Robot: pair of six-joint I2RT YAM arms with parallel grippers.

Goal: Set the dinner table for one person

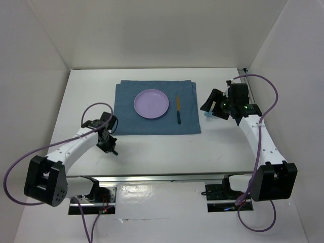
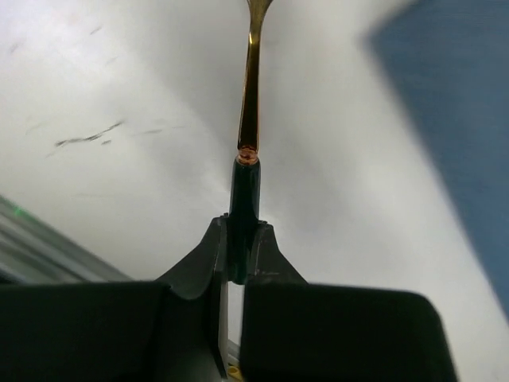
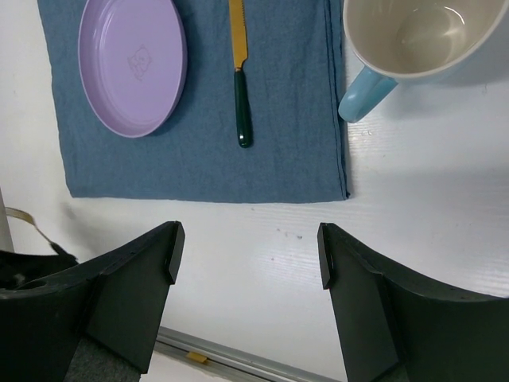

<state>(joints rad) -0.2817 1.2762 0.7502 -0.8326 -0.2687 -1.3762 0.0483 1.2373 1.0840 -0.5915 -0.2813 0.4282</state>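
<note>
While your left gripper [image 2: 238, 237] pinches a green-handled utensil [image 2: 249, 103] over the table [image 2: 119, 79], your right gripper [image 3: 246, 243] hangs spread near the mug [image 3: 413, 40].

blue placemat [image 1: 129, 120] | lilac plate [image 1: 151, 104], knife [image 1: 178, 111] on the mat | mug [image 3: 413, 36] beside it | dark-handled utensil [image 2: 249, 119]

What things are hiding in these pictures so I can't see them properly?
Left wrist view: the utensil pinched in the left tool has its head cut off by the top edge, so fork or spoon is unclear.
Right wrist view: the mug is cropped by the top and right edges; from the top camera the right arm hides most of it.
Left wrist view: the blue mat is blurred.
</note>
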